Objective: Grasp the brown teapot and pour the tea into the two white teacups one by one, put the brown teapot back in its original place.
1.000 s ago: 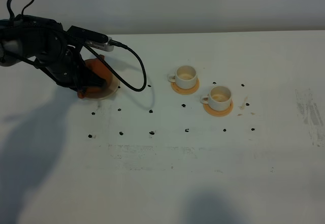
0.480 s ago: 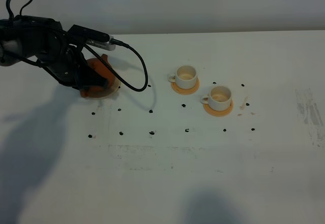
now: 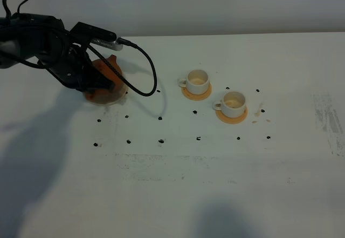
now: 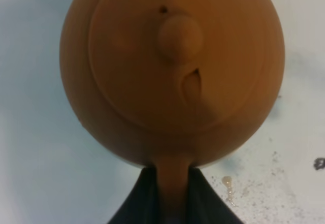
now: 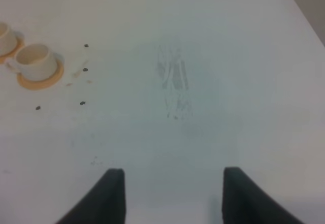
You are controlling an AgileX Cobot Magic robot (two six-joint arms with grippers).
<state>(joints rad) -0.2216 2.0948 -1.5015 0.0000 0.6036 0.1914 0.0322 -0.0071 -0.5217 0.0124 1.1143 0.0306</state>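
The brown teapot (image 3: 109, 72) is at the far left, over the pale beige disc (image 3: 116, 99); whether it touches the disc is hidden by the arm. My left gripper (image 3: 100, 85) is shut on its loop handle. In the left wrist view the teapot (image 4: 172, 66) fills the frame, lid knob up, with the handle between the dark fingers (image 4: 136, 203). The two white teacups (image 3: 197, 79) (image 3: 233, 101) stand on orange-tan coasters mid-table, their insides pale tan. My right gripper (image 5: 172, 193) is open and empty over bare table, with one cup (image 5: 34, 59) far from it.
Small black dots (image 3: 160, 118) mark the tabletop between the teapot and the cups. The left arm's black cable (image 3: 151, 81) loops out toward the cups. A scuffed patch (image 3: 326, 116) lies near the right edge and also shows in the right wrist view (image 5: 172, 82).
The left arm has shifted slightly back and up with the teapot, so more of the teapot's body and spout shows beside the gripper. The cups have not moved.
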